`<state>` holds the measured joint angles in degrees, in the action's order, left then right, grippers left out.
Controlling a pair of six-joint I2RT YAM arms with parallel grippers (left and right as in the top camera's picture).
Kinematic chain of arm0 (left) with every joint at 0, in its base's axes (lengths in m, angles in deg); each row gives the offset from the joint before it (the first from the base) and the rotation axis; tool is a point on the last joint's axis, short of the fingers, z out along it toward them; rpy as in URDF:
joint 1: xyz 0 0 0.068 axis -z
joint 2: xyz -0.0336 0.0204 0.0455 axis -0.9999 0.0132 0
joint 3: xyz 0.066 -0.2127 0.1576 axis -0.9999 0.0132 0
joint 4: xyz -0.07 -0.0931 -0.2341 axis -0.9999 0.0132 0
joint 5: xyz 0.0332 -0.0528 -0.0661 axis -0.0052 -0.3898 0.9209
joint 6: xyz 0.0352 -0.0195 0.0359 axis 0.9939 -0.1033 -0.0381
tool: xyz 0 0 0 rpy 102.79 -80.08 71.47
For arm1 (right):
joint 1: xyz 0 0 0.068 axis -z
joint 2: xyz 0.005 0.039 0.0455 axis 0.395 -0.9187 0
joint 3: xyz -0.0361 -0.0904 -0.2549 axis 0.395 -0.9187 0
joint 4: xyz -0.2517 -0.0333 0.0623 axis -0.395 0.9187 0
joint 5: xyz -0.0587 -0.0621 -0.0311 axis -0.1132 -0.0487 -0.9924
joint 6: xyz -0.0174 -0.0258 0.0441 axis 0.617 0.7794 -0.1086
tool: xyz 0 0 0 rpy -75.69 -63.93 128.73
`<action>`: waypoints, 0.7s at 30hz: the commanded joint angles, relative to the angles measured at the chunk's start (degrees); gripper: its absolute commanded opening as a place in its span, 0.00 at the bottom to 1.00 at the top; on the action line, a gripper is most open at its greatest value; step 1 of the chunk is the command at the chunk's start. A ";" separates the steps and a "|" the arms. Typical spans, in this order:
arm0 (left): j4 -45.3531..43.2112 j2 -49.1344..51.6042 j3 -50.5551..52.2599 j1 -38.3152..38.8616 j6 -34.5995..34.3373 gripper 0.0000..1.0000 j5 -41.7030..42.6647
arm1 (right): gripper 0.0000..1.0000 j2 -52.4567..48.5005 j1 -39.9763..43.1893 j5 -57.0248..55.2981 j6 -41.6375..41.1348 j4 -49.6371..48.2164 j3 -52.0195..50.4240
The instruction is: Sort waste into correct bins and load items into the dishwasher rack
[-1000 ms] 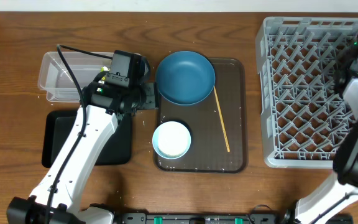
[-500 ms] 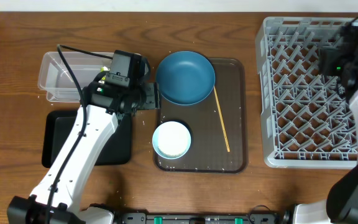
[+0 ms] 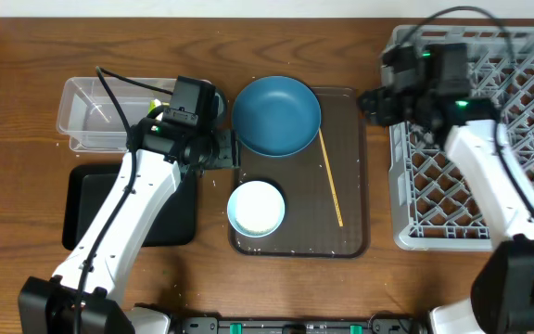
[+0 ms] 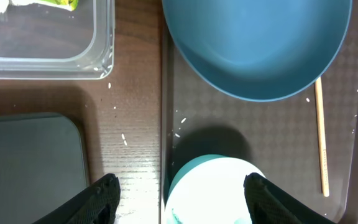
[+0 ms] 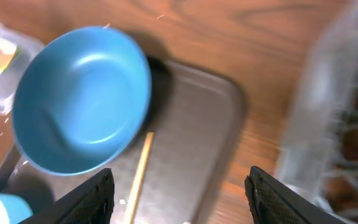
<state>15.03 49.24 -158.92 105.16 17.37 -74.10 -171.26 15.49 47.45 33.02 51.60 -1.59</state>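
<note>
**Right arm swinging off the rack, back toward the tray**

The right gripper point(image 3: 371, 102) is now hanging just past the left wall of the dishwasher rack point(image 3: 452, 199); a second ago it was working over the rack's far right side. Its jaws are standing wide and carrying nothing, so I am reading this as a return for the next item. In its wrist view the dark-blue bowl point(image 5: 82, 99) is lying up and left of the fingers and the wooden stick point(image 5: 138, 171) just left of centre, both on the brown tray point(image 5: 210, 118). The left gripper point(image 3: 222, 148) is keeping station at the tray's left edge, also spread and empty.
</note>
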 commanded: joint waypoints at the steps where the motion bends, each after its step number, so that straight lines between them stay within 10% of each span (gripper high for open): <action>1: 1.29 0.24 0.44 0.20 0.07 0.67 0.00 | 0.67 -1.46 -3.34 -5.16 -1.11 0.00 0.11; 21: 1.90 4.83 0.55 15.85 -12.70 0.66 0.13 | 0.67 -1.44 0.31 -15.47 -8.55 4.63 0.11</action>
<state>17.20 51.54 -158.88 118.93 8.82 -72.37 -172.66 14.77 33.01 25.74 55.73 -1.59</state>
